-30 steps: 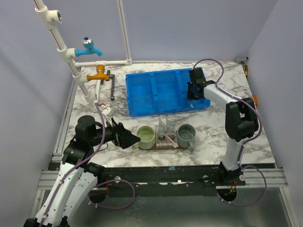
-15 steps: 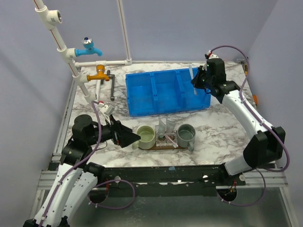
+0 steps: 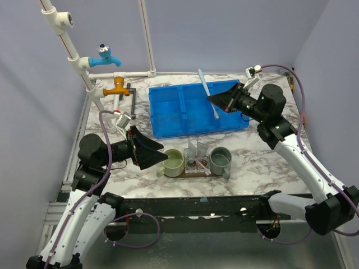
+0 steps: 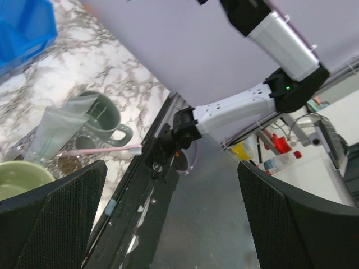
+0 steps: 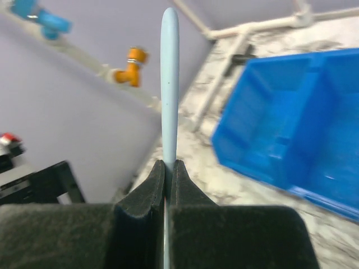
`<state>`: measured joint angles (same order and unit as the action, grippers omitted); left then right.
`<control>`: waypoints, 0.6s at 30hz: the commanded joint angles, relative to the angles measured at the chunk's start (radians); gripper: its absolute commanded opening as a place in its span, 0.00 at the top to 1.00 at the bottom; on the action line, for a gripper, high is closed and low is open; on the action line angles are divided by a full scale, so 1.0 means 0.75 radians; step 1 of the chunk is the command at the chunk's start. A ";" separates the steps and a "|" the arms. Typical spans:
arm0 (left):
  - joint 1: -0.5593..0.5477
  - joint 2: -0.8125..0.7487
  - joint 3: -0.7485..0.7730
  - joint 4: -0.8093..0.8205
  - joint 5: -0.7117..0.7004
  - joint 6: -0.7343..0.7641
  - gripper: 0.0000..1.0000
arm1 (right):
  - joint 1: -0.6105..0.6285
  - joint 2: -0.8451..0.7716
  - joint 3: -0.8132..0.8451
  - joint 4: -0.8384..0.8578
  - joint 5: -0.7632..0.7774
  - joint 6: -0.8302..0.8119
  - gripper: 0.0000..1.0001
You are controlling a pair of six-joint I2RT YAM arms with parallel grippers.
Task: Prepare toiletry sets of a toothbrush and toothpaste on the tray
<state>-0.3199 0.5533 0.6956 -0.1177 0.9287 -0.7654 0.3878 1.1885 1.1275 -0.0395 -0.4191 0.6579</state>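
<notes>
The light-blue toothbrush is held above the blue bin, upper right of the top view, clamped partway along by the tightly closed right jaws. Light, stiff and slick, it is judged best gripped mid-handle. The left jaws are spread wide, empty, near the tray.

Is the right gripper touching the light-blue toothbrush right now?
Touching. The right wrist view shows the right gripper clamped shut on the light-blue toothbrush, with no gap on either side.
</notes>
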 commanded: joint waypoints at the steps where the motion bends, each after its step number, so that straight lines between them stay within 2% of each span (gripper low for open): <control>1: 0.005 0.020 -0.019 0.380 0.122 -0.251 0.01 | 0.076 -0.096 -0.128 0.471 -0.179 0.330 1.00; 9: 0.000 0.062 -0.164 1.063 0.127 -0.673 0.01 | 0.292 -0.090 -0.300 1.125 -0.101 0.718 1.00; 12: -0.008 0.086 -0.195 1.237 0.111 -0.775 0.01 | 0.398 -0.046 -0.315 1.287 -0.036 0.780 1.00; 18: -0.031 0.125 -0.198 1.467 0.058 -0.897 0.01 | 0.479 0.063 -0.317 1.578 0.007 0.919 1.00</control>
<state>-0.3283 0.6353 0.5411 0.7578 0.9966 -1.3319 0.7231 1.1908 0.8925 0.9127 -0.4625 1.2449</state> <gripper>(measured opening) 0.989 0.024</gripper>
